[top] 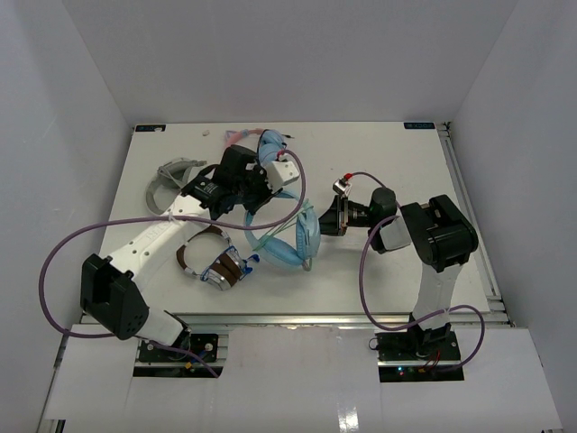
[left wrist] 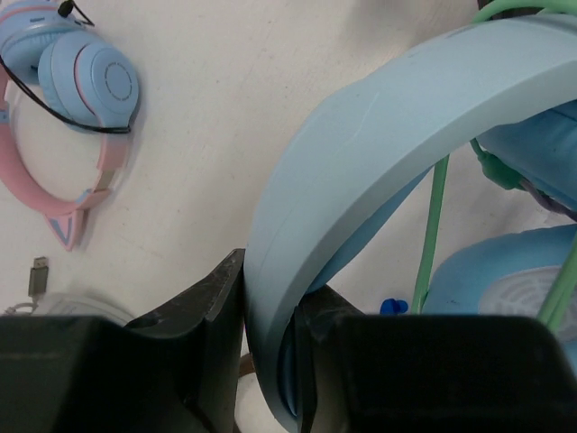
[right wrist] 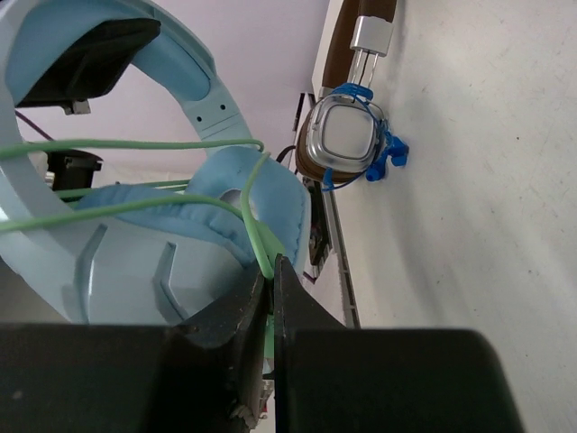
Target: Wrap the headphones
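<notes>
Headphones (top: pixel 293 236) mid-table, held between the two arms, tilted: headband toward far-left, earcups toward near-centre. Can't tell if earcups touch the table (top: pixel 406 171).

Headband (left wrist: pixel 379 135) clamped edge-on in left pincer (left wrist: pixel 270 298), jaws closed on it from both sides, prob. as the steadying hold.

Cable (right wrist: pixel 135 144) thin, pale green. A few strands drawn across the earcup (right wrist: pixel 225 207) and inside of the headband, fairly taut, converging at right pincer (right wrist: pixel 273 289). Right pincer pinched shut on the cable, just beside the earcup. More green strands in left wrist view, running down past the headband.

Progress, as a judgement: wrap under way, not finished. Some passes look already on; exact count unclear, strands overlap. Prob. left to do: wind on whatever slack is left, secure the plug end, release. Amt of slack left not visible; plug end not seen.

Further out: brown pair (top: pixel 212 262) w/ silver cups, just beside the headphones on the near-left. Pink pair (top: pixel 248 137) near far edge, behind left pincer. Grey pair (top: pixel 171 180) far-left, well apart from the work.
</notes>
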